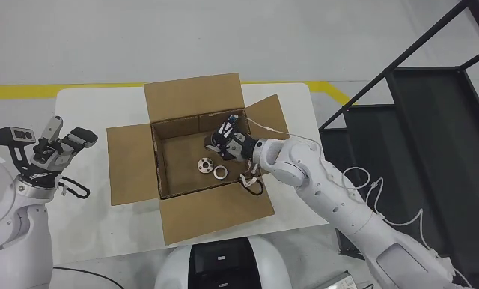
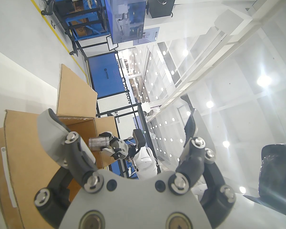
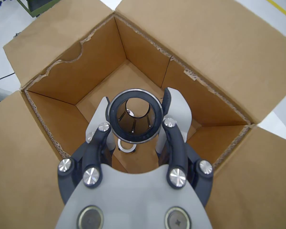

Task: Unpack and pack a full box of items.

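The white table, on a grey floor with a yellow line, carries an open brown cardboard box beneath the right gripper. This gripper is clamped on a hollow metal cylinder. The left gripper is spread and empty.

Brown corrugated cardboard box: plain tan throughout, lighter on torn edges.
Hollow steel cylinder: silver wall, black end ring.
Small metal ring: silvery white.
Right hand: pale grey fingers, black links, silver screws.
White tabletop: unpatterned.
Yellow floor stripe: solid.
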You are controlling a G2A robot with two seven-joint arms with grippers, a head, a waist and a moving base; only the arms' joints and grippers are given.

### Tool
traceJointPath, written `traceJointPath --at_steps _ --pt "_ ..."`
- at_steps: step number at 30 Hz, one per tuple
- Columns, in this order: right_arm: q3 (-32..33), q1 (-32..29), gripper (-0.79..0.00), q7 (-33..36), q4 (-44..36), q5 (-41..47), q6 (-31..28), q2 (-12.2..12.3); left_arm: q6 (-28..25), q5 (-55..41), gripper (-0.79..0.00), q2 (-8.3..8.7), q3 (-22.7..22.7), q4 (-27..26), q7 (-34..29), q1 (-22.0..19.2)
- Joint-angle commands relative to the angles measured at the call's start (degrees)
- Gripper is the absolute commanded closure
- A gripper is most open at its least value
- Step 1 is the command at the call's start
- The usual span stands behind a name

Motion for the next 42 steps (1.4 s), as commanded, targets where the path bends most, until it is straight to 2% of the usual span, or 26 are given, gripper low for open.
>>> traceJointPath --at_steps 1,11,15,22,31,32,34,35,42 --pt "-1.57 1.15 0.0 -0.13 2.54 0.2 0.68 -0.67 0.0 0.0 -0.785 0.0 0.0 0.0 0.0 0.0" --pt "-8.02 5.86 0.0 -0.44 13.06 -1.34 4.74 -4.04 0.0 0.0 -0.785 0.0 0.0 0.0 0.0 0.0" --pt "-10.23 7.59 0.0 1.37 15.95 -3.61 5.91 -5.19 0.0 0.0 -0.785 0.0 0.0 0.0 0.0 0.0" --pt "-11.57 9.16 0.0 -1.66 20.56 -2.39 8.1 -7.24 0.0 0.0 -0.785 0.0 0.0 0.0 0.0 0.0" --pt "-12.67 10.16 0.0 -3.34 25.33 -1.83 8.15 -9.17 0.0 0.0 -0.785 0.0 0.0 0.0 0.0 0.0" --pt "-12.79 10.26 -0.052 -3.36 25.84 -1.83 8.12 -9.37 0.0 0.0 -0.785 0.0 0.0 0.0 0.0 0.0" --pt "-12.96 10.49 -0.588 -3.51 26.57 -1.82 8.07 -9.75 0.0 0.0 -0.785 0.0 0.0 0.0 0.0 0.0" --pt "-13.03 10.61 -0.785 -3.49 26.88 -1.87 8.06 -9.92 0.0 0.0 -0.785 0.0 0.0 0.0 0.0 0.0" --pt "-12.34 10.77 -0.785 -4.06 25.82 -1.46 6.71 -10.57 0.0 0.0 -0.785 0.0 0.0 0.0 0.0 0.0"
